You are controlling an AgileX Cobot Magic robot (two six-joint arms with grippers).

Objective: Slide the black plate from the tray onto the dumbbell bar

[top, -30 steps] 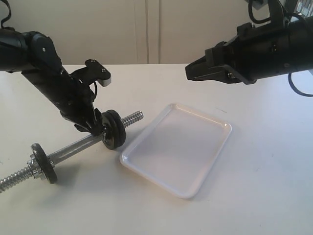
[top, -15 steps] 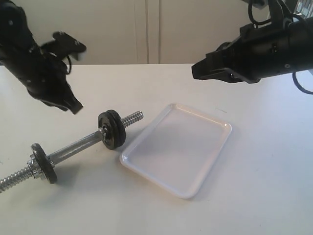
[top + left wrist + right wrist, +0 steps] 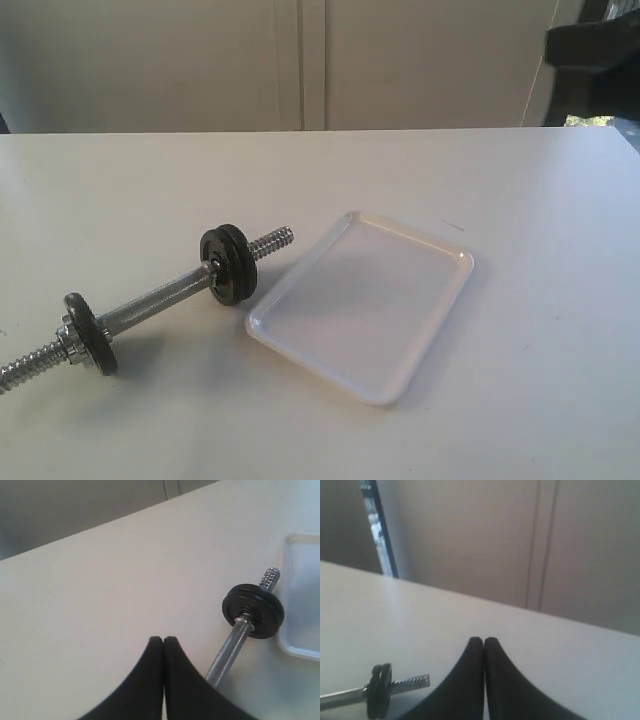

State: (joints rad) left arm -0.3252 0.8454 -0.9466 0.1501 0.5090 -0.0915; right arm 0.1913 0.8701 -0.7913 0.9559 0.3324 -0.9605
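On table [image 3: 540,360] — one dumbbell bar [image 3: 155,301], three discs [image 3: 228,263], one tray [image 3: 360,310].

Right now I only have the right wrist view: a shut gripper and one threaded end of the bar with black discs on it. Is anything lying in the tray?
Observer: No. The exterior view shows the tray with nothing in it, lying beside that end of the bar.
Reviewer: What is on the bar's other end?
Observer: One more black disc, with bare thread sticking out past it.
Reviewer: And the left gripper?
Observer: The left wrist view shows the left gripper shut, with nothing between its fingers. The exterior view does not show it at all.
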